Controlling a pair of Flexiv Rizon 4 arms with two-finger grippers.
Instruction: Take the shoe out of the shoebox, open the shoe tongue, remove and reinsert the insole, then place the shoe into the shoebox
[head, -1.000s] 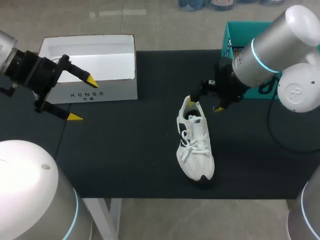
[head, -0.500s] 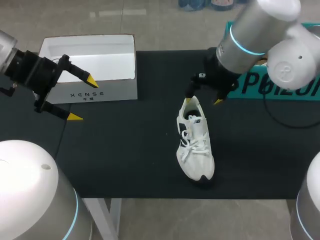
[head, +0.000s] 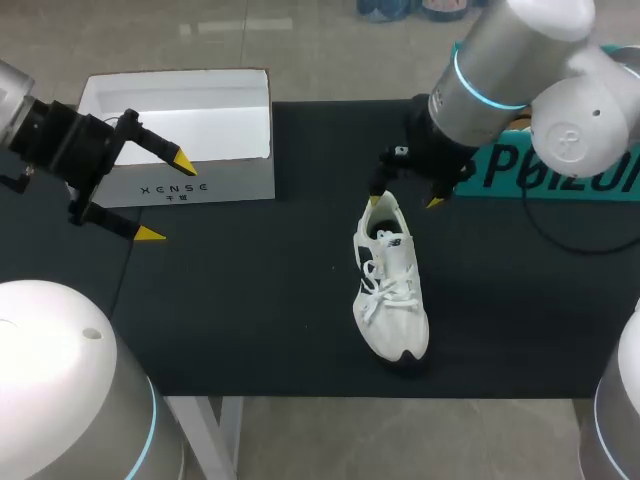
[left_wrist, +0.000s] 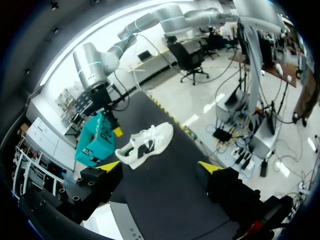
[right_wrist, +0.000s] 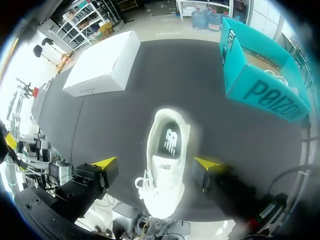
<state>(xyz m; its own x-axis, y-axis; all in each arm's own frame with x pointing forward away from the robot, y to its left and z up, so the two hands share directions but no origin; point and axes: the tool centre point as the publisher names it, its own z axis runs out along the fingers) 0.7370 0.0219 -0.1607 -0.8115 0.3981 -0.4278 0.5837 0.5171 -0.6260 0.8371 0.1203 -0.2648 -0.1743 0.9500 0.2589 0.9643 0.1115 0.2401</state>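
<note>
A: Where's the shoe (head: 391, 288)?
B: On the black table (head: 250, 290), upright on its sole, toe twd the near edge, well apart from the white shoebox (head: 190, 135).
A: And the right gripper (head: 405, 201)?
B: Over the heel, fingers spread wide, holding nothing.
A: The left gripper (head: 168, 197)?
B: Just in front of the shoebox, also wide, empty. Teal box (head: 540, 170) at far right.

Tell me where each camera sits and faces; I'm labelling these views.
Head view: above and behind the robot, looking down on the table; both arms show, left hand by the white shoebox, right hand over the shoe.
Left wrist view: on the left wrist, looking across the table at the shoe and teal box; its hand and the right arm show.
Right wrist view: on the right wrist, looking down on the shoe between its fingers.
All three share the shoe.
</note>
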